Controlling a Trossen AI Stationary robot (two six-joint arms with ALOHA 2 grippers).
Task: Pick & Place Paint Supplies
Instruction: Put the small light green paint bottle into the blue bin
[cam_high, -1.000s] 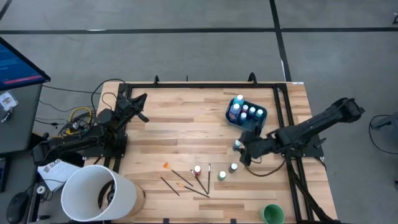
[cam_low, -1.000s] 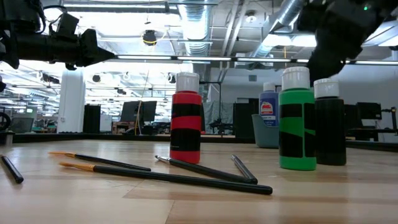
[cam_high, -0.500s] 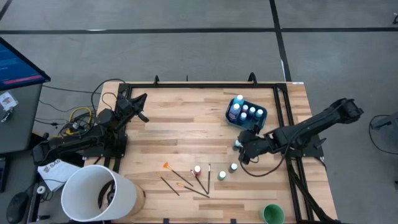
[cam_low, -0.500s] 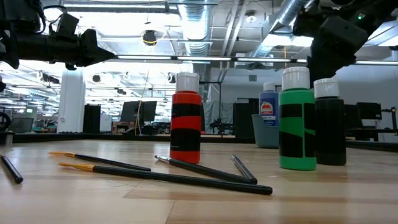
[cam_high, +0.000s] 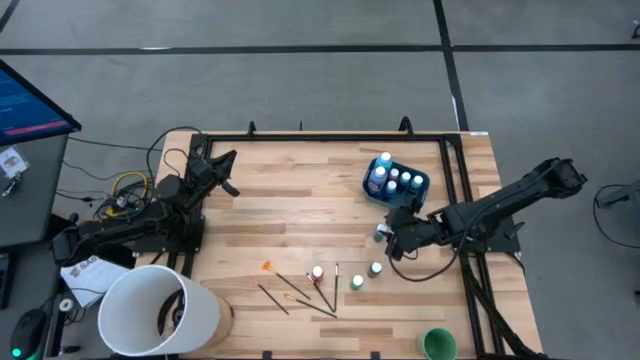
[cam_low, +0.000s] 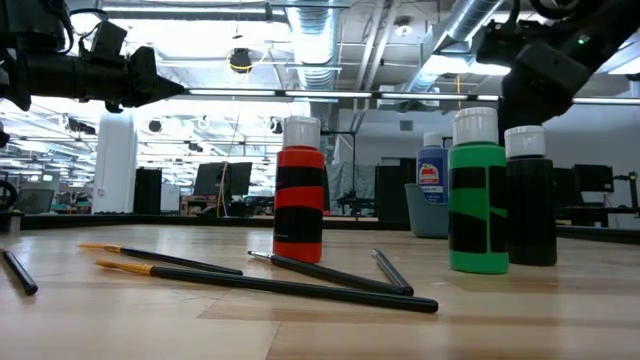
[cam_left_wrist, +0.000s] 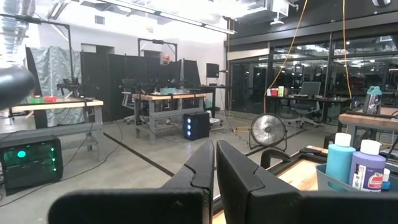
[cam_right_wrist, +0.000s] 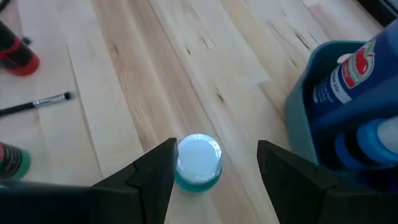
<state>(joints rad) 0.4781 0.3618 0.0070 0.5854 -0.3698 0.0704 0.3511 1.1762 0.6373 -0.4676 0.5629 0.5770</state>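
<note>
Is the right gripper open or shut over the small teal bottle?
Open. The right gripper has its fingers spread either side of the teal bottle, which stands upright, not touched.

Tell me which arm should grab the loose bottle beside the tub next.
The right. Its gripper is open right above the white-capped bottle next to the teal tub, one of its fingers on each side of the bottle. The left gripper is parked shut at the table's far left edge.

Bright even overhead light, soft shadows; low view ceiling glare, wrist foregrounds blurred.
</note>
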